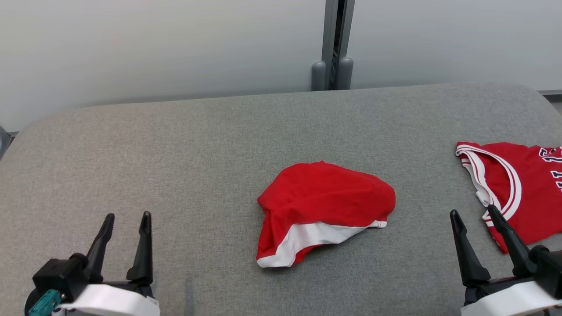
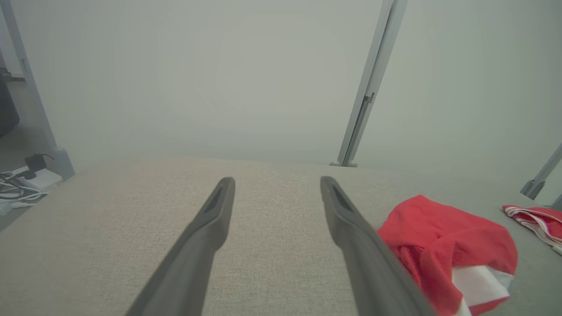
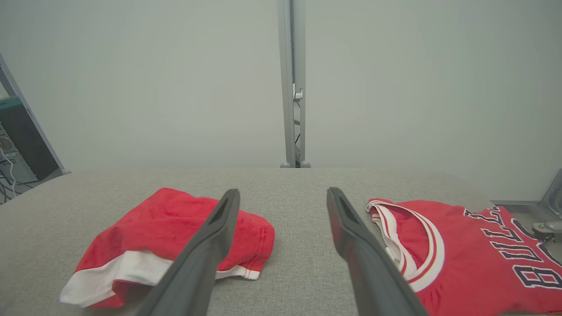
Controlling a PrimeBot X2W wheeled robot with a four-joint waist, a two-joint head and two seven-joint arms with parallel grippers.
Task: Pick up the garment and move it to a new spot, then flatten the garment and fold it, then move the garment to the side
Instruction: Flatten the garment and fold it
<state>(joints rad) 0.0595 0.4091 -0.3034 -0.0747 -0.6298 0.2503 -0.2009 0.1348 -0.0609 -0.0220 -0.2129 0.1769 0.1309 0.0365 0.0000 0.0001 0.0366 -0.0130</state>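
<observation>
A crumpled red garment point(image 1: 325, 197) with a white band along its near edge lies bunched in the middle of the grey padded table point(image 1: 175, 153). My left gripper point(image 1: 127, 215) hovers open at the near left, well to the left of the garment and holding nothing. At the near right my right gripper point(image 1: 472, 210) is open too, standing between the garment and a red jersey. In the left wrist view the garment point(image 2: 443, 232) sits to the right of the spread left gripper point(image 2: 277, 180). Seen from the right wrist, the garment point(image 3: 167, 215) lies left of the open right gripper point(image 3: 283, 191).
A red jersey point(image 1: 527, 193) with white trim and dark lettering lies flat at the table's right edge, also in the right wrist view point(image 3: 474, 245). A pale wall with a grey post point(image 1: 332, 44) stands behind the table. Cables and a plug point(image 2: 26, 175) lie on the floor to the left.
</observation>
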